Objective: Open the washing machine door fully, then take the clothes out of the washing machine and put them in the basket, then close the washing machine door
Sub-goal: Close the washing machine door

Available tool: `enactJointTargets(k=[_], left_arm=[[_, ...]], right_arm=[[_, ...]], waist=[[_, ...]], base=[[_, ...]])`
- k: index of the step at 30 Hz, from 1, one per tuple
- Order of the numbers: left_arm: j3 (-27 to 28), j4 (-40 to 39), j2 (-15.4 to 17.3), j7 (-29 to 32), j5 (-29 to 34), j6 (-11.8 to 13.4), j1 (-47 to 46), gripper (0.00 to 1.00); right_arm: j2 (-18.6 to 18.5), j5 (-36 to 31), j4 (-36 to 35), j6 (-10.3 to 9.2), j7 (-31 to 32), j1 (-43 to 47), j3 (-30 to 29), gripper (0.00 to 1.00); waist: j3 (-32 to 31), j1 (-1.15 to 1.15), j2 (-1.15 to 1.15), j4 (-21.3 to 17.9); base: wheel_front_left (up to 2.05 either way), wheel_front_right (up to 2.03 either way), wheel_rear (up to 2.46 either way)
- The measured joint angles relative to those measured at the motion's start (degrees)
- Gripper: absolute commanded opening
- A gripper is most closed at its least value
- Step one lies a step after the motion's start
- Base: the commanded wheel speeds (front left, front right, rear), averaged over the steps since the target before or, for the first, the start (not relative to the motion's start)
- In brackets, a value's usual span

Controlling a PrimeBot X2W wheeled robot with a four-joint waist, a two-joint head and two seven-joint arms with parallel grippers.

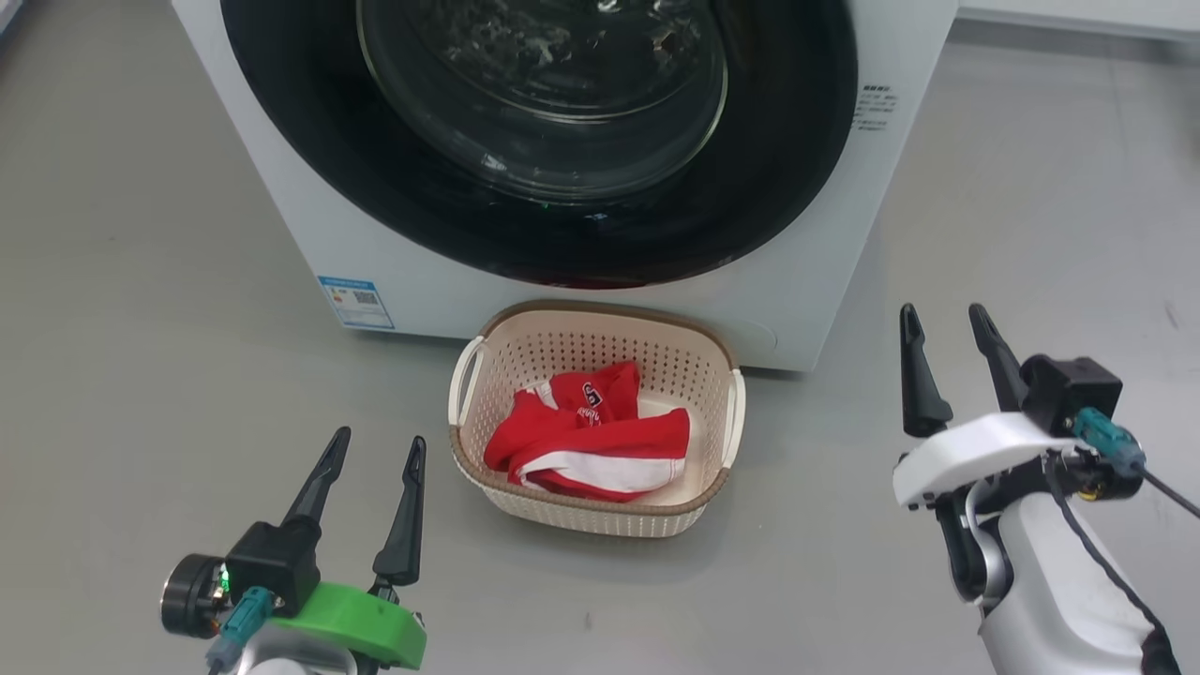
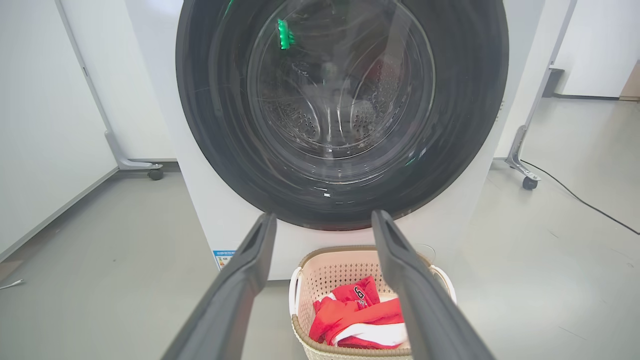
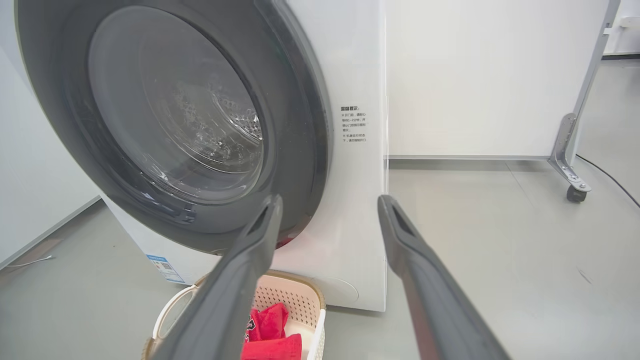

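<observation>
While the left claw (image 1: pixel 380 436) and right claw (image 1: pixel 941 311) hover spread and empty either side of the basket (image 1: pixel 600 309), the clothes (image 1: pixel 591 441) lie bunched in that perforated cream tub: soft, light red fabric, probably best pinched at a raised fold. Behind, on the white washing machine (image 1: pixel 797 300), the glossy black washing machine door (image 1: pixel 787 141) looks shut; rigid and slick, it likely suits a hold at the rim.

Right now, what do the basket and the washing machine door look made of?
The basket looks like matte cream plastic, punched with holes, brown rim probably moulded. The washing machine door seems glossy black plastic around clear glass, showing reflections.
</observation>
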Motion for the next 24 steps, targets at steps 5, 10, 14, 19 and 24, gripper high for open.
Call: enactJointTargets(k=[5, 10, 14, 19, 24], left_arm=[[0.05, 0.07, 0.19, 0.0, 0.0, 0.44, 1.57, 1.0], [0.54, -0.36, 0.6, 0.0, -0.01, 0.82, 2.76, 1.0], [0.68, -0.57, 1.1, 0.0, -0.01, 0.94, 3.25, 1.0], [0.74, -0.86, 1.2, 0.01, -0.01, 1.3, 3.65, 1.0], [0.86, -1.22, 1.3, 0.23, -0.03, 1.46, 5.62, 1.0]], right_arm=[[0.43, -0.08, -2.75, -1.41, 0.0, 5.12, -0.46, 1.0], [0.64, -0.87, -5.24, -1.94, 0.0, 9.54, 0.56, 1.0], [0.53, -1.87, -7.14, -2.45, 0.0, 11.98, 0.94, 1.0], [0.66, -1.93, -9.67, -3.49, 0.0, 15.06, 0.76, 1.0], [0.8, -1.93, -11.39, -3.71, 0.0, 18.08, 0.91, 1.0]], waist=[[-2.17, 0.0, 0.0, -1.12], [-3.55, 0.0, 0.0, -2.42], [-4.28, 0.0, 0.0, -3.35], [-5.29, 0.0, 0.0, -4.21], [-6.01, 0.0, 0.0, -5.34]], base=[[0.0, 0.0, 0.0], [0.0, 0.0, 0.0], [0.0, 0.0, 0.0], [0.0, 0.0, 0.0], [0.0, 0.0, 0.0]])
